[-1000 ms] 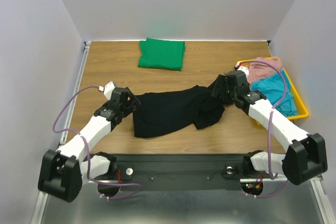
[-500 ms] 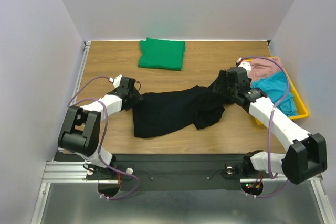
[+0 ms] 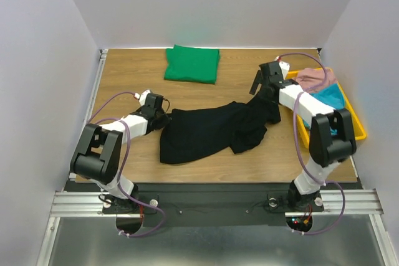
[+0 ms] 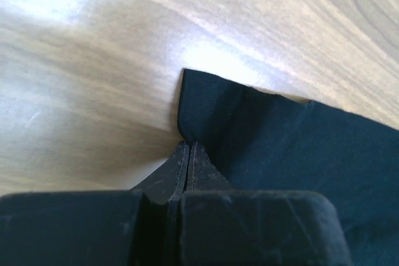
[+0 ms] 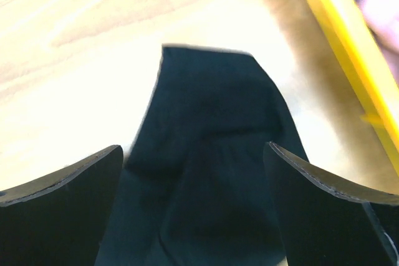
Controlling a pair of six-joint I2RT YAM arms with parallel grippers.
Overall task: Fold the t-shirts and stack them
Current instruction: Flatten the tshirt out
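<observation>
1. Left gripper (image 4: 189,149) pinches the black shirt (image 3: 212,130) by its left corner. It's a thin bite, so a tug could slip it.
2. Right gripper (image 5: 192,149) hangs spread over the right end, gripping nothing; pulling now probably just bunches the shirt mid-table.
3. Green shirt (image 3: 192,63) sits folded at the back, well apart, so no snag there.

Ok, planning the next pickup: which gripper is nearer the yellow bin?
Right. The right gripper hovers open just left of the yellow bin; the left gripper pinches the black shirt far away.
</observation>
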